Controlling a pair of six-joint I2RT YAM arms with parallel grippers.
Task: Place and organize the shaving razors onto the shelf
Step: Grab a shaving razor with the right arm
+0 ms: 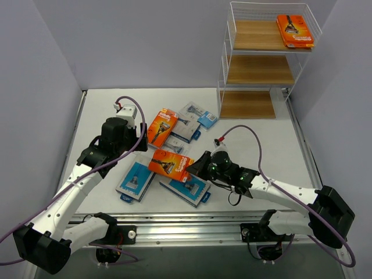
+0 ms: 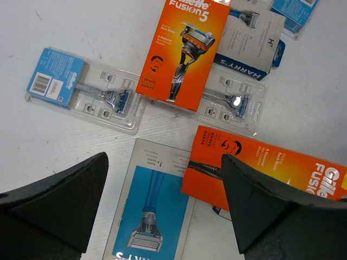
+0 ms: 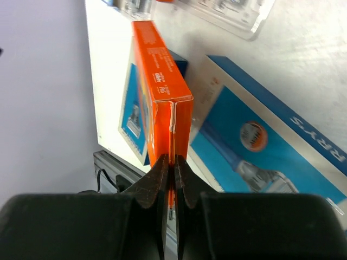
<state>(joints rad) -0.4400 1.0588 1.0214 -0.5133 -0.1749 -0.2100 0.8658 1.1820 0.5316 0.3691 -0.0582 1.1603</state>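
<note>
My right gripper (image 1: 196, 168) (image 3: 173, 165) is shut on the end flap of an orange razor box (image 1: 170, 164) (image 3: 161, 76), which stands on edge and tilts up off the table. Under it lies a blue-and-grey pack (image 1: 187, 188) (image 3: 271, 146). Over the pile to the left, my left gripper (image 1: 141, 141) (image 2: 164, 158) is open and holds nothing. Below it I see another blue-and-grey pack (image 2: 154, 206) (image 1: 135, 181), an orange box (image 2: 184, 54) (image 1: 162, 127) and two clear blister packs (image 2: 92, 89) (image 2: 233, 100). The shelf (image 1: 264, 70) stands at the far right with one orange box (image 1: 294, 30) on its top tier.
A grey pack (image 1: 185, 123) and a small blue-card blister pack (image 1: 205, 119) lie behind the pile. The middle and bottom tiers of the shelf hold nothing. A metal rail (image 1: 192, 224) runs along the near table edge.
</note>
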